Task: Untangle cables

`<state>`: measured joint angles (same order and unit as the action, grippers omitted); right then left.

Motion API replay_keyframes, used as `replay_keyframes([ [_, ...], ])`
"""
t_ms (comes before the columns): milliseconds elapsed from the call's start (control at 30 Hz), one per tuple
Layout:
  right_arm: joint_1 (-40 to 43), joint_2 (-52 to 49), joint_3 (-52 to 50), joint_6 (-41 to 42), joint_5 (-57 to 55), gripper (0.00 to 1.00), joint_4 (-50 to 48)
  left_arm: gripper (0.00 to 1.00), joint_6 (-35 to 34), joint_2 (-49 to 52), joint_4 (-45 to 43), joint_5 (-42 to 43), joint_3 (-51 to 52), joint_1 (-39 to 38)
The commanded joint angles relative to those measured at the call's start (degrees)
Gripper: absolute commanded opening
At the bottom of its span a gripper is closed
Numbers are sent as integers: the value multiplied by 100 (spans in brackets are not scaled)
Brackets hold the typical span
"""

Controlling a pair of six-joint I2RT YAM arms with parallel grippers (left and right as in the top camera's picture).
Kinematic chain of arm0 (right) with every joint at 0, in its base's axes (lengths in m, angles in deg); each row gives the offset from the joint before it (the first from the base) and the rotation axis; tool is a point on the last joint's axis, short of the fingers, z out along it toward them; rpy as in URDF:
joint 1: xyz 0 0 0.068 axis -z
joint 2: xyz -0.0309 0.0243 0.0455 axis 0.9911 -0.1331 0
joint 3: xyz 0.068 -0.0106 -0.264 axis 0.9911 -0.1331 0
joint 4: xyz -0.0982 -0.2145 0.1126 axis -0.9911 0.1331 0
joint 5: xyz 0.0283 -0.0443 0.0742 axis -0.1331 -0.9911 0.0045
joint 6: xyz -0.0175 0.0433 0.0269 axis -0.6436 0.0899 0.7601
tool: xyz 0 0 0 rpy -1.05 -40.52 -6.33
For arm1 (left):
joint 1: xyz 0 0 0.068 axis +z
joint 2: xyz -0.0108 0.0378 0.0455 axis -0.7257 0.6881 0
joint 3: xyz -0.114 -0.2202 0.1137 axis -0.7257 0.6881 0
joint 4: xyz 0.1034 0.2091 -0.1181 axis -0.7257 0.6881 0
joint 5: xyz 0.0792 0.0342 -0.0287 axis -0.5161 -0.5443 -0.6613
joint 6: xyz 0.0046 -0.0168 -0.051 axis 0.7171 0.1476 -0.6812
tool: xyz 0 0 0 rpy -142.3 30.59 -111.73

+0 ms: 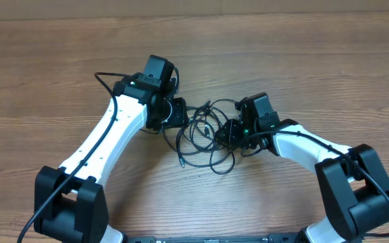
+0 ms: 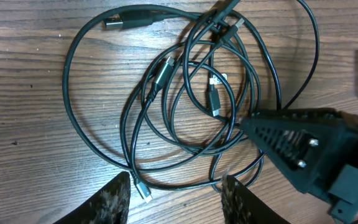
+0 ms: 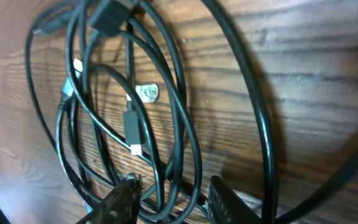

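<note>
- The cables [image 1: 204,138] lie in a loose bunch of overlapping black loops in the middle of the wooden worktop [image 1: 302,61], between the two arms.
- Seen from overhead, the left hand [image 1: 175,113] sits at about 10 o'clock from the bunch, just beside its outer loops.
- In the left wrist view its fingers [image 2: 118,198] stand well apart, holding nothing. A silver-tipped plug [image 2: 143,190] lies on the wood just inside the gap.
- The right hand [image 1: 225,131] is at about 3 o'clock from the bunch, its tip among the loops.
- In the right wrist view its fingers [image 3: 124,200] stand narrowly apart, with a few strands running between them. The gap is wider than the cords, so nothing is pinched.
- The silver-tipped plug [image 1: 182,162] pokes out of the bunch at about 7 o'clock.
</note>
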<state>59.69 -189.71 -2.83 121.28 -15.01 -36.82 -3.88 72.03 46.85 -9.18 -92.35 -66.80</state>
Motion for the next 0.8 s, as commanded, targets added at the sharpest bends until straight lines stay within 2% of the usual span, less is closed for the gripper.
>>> replay_keyframes([
  [0, -109, -195, 111, 413, 22, 25, -2, 48, -39, 61, 0, -55, -4, -2],
  [233, -109, -195, 114, 413, 24, 4, -28, 48, -39, 61, 31, -55, -4, -2],
  [500, -92, -136, 188, 341, 693, 4, -153, 49, -39, 61, 39, -50, -4, -2],
  [767, -74, 680, 754, 55, 1110, 4, -155, 49, -39, 61, 146, -52, -4, -2],
])
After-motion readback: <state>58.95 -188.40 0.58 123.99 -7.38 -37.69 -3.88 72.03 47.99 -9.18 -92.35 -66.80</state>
